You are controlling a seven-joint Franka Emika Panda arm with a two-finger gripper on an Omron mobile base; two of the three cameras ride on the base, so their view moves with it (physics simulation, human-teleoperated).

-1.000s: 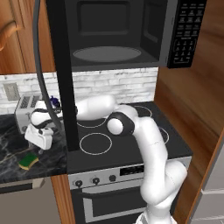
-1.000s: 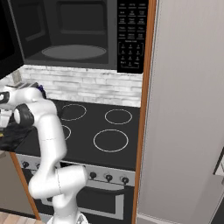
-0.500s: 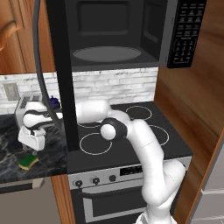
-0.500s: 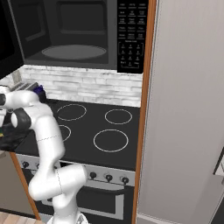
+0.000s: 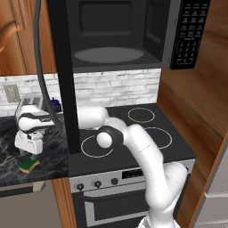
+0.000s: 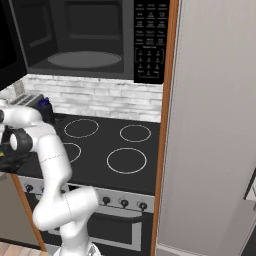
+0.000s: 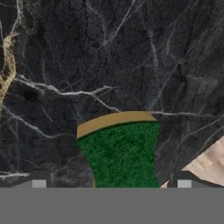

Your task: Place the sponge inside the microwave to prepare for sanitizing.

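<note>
Claw point(image 7: 111, 183) spread wide over sponge point(image 7: 120, 153), near end cut off.

A black glass stove top with white ring burners point(image 5: 133, 133) sits in the middle of the kitchen, and below it runs a steel oven front with round knobs point(image 6: 122, 205). Behind the stove, a white brick backsplash point(image 5: 120, 91) covers the wall. Left of the stove lies a dark marble worktop veined in white point(image 7: 109, 57), with a silver toaster point(image 5: 29, 103) standing at its back beside a pale wall socket point(image 5: 11, 92). Warm wooden cabinets point(image 5: 13, 40) hang above on the left, and a tall wooden side panel point(image 5: 200, 116) rises on the right next to a pale grey fridge door point(image 6: 215, 125).
</note>
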